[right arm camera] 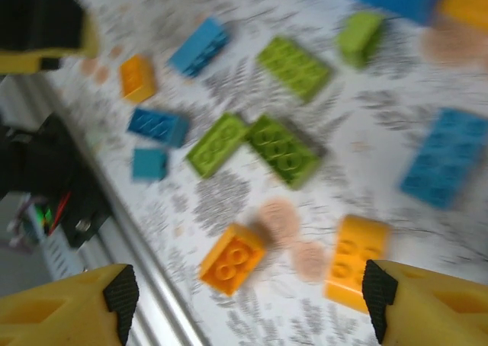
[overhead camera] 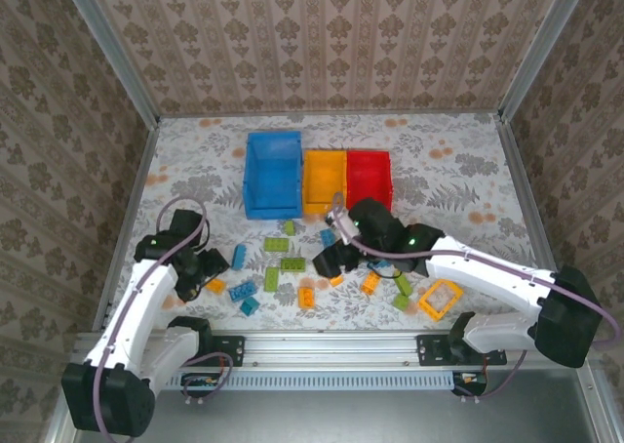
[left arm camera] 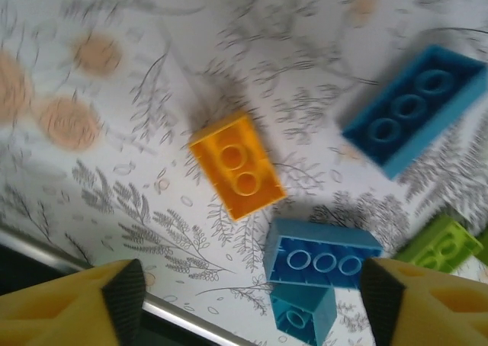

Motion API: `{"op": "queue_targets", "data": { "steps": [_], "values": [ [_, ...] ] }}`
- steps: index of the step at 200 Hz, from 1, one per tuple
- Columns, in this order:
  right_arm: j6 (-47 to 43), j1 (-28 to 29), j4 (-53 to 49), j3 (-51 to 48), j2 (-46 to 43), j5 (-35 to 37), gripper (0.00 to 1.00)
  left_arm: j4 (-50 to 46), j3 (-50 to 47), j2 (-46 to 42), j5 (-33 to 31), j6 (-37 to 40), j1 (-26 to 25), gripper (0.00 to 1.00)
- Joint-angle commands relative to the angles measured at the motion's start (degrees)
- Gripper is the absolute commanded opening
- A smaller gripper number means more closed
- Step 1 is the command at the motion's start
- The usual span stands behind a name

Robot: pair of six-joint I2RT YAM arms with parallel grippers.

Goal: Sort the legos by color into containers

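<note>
The legos (overhead camera: pixel 292 263) lie loose on the flowery table (overhead camera: pixel 468 170), near the arms. At 12 o'clock from them, three bins stand in a row: the blue bin (overhead camera: pixel 272 175), the yellow bin (overhead camera: pixel 325 180) and the red bin (overhead camera: pixel 369 177).

The left gripper (left arm camera: pixel 252 289) is spread wide and holds nothing. An orange brick (left arm camera: pixel 236 165) lies at 12 o'clock from it.

The right gripper (right arm camera: pixel 248 293) is spread wide too, with nothing in it. Its picture is blurry, but two green bricks (right arm camera: pixel 278 144) seem to touch at its 12 o'clock.
</note>
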Motion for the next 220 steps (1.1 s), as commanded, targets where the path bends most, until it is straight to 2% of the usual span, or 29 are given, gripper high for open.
{"op": "queue_targets", "data": {
  "steps": [1,50,93,138,163,194,220],
  "values": [
    [-3.09,2.86,9.88,0.48,2.44,-4.63,0.82,6.36,-2.40,2.23,3.69,-8.54,2.33,0.80],
    [-5.25,4.37,9.13,4.05,7.21,-6.47,0.82,13.08,-4.47,12.09,6.10,-9.33,6.03,0.79],
    [-4.70,4.39,9.32,5.52,9.77,-6.38,0.81,16.73,-8.18,14.27,6.85,-9.13,7.95,0.69],
    [-3.22,4.38,10.53,6.15,11.34,-6.39,0.81,20.97,-10.49,16.01,7.16,-8.89,8.81,0.50],
    [-2.92,4.38,10.14,6.67,11.69,-5.67,0.80,19.52,-8.88,15.17,5.60,-7.42,8.95,0.34],
    [-2.66,3.42,8.42,6.52,8.72,1.73,0.80,15.13,0.75,11.08,1.09,-3.57,4.57,0.25],
    [-0.22,-0.02,11.06,3.69,3.87,7.64,0.80,11.64,14.34,16.88,-3.35,0.49,-3.77,0.24]
  ]
}}
